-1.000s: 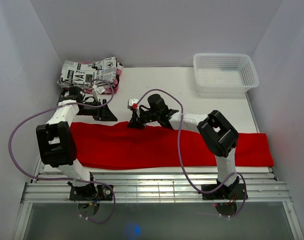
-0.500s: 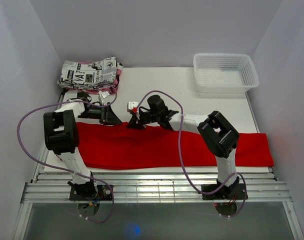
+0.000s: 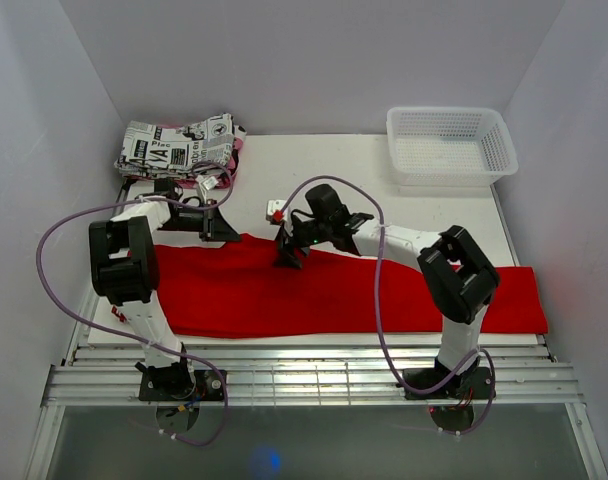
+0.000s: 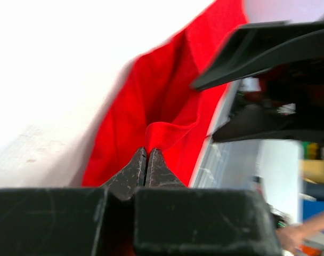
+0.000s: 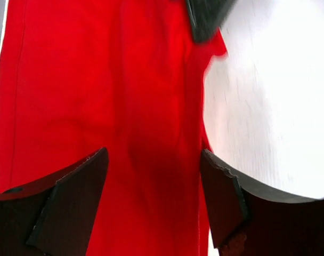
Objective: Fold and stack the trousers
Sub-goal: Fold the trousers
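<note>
The red trousers point(image 3: 384, 295) lie stretched lengthwise across the near half of the table. My left gripper point(image 3: 227, 235) is at their far edge near the left end. In the left wrist view it point(image 4: 146, 156) is shut, with a small raised fold of the trousers point(image 4: 167, 101) pinched at its tips. My right gripper point(image 3: 287, 256) hovers just to the right, over the same far edge. The right wrist view shows it point(image 5: 151, 184) open, with the trousers point(image 5: 98, 80) flat below and nothing between its fingers point(image 5: 71, 197).
A folded newspaper-print garment point(image 3: 179, 148) lies at the table's back left, close behind the left arm. A white mesh basket point(image 3: 449, 145) stands at the back right. White walls close in the table point(image 3: 324, 170) on three sides.
My left gripper has shut on the far edge of the trousers. My right gripper has let go of the cloth, opened, and shifted slightly right.
</note>
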`<action>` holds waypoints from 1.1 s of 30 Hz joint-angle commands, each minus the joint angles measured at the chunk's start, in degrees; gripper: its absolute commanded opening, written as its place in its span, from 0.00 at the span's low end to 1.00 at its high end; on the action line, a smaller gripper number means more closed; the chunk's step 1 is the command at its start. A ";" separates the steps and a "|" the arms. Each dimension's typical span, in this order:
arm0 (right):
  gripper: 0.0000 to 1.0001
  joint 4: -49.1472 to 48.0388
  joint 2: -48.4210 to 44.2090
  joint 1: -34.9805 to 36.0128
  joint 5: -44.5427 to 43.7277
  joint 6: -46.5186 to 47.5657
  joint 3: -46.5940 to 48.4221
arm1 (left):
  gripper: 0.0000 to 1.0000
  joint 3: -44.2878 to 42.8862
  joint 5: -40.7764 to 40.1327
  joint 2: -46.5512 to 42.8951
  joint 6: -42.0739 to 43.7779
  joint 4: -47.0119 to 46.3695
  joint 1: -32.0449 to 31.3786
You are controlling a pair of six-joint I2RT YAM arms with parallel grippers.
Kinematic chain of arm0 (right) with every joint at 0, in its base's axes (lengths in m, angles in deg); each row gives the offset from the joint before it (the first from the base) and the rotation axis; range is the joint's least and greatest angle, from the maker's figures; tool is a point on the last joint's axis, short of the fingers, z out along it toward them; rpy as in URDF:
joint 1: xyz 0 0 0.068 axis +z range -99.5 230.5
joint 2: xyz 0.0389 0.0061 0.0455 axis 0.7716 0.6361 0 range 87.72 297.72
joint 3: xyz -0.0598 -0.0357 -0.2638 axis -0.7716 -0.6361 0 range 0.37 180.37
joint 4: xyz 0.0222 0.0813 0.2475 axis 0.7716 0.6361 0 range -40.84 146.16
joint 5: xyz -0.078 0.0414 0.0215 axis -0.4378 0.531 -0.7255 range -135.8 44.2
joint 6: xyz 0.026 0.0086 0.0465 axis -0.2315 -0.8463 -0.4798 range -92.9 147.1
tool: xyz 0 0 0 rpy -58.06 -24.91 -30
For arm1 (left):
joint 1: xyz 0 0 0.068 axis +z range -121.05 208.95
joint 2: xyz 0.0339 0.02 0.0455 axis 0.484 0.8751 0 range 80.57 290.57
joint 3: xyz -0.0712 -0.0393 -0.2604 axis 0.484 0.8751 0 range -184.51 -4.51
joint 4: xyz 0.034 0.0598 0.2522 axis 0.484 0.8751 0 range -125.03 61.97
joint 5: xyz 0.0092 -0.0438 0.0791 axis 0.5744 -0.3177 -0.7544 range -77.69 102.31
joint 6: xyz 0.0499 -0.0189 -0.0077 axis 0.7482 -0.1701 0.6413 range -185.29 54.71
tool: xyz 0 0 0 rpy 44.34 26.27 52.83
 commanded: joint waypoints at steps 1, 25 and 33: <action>0.74 16.20 -6.13 -3.54 -2.87 1.90 0.14 | 0.00 0.74 -5.45 -6.76 -2.98 -9.53 -0.22; 0.21 52.78 9.85 -12.43 -13.77 10.78 4.97 | 0.60 -20.06 -42.04 -3.15 -1.93 -16.53 -1.28; 0.33 56.57 9.07 -12.87 -11.05 7.62 9.46 | 0.60 -10.37 -41.58 -14.93 -1.75 12.14 6.62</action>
